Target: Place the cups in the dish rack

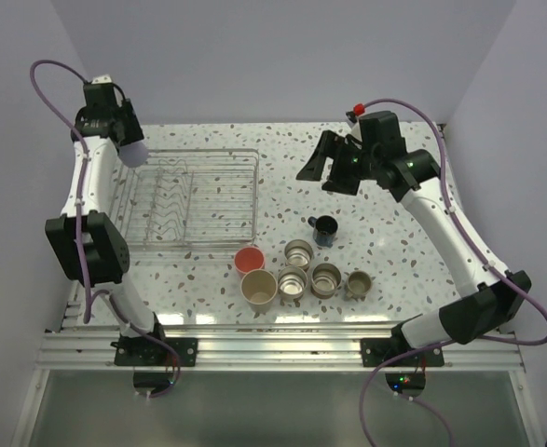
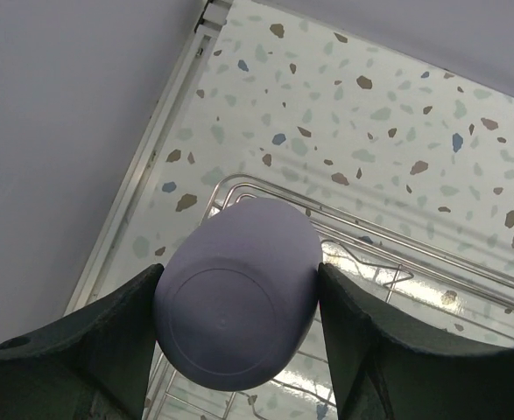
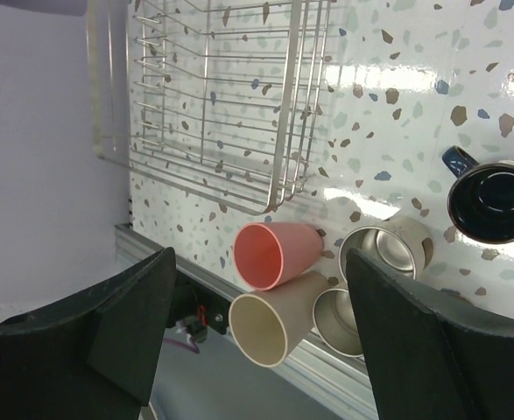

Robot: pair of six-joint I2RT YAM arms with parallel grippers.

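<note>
Speckled desk (image 1: pixel 394 186) from above: dish rack (image 1: pixel 198 200) at left, seven cups (image 1: pixel 293 282) clustered by its near right corner. Left wrist view: my left end effector (image 2: pixel 239 290) grips the lavender cup (image 2: pixel 237 302) over the rack's corner. Right wrist view: my right end effector (image 3: pixel 258 293) stands wide open, empty, above the desk.

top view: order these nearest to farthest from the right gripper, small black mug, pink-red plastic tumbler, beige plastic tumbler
From the right gripper:
1. Small black mug, right below it in the view.
2. Pink-red plastic tumbler, at the silver wire dish rack's near right corner.
3. Beige plastic tumbler, nearest the bottom of the view.
</note>
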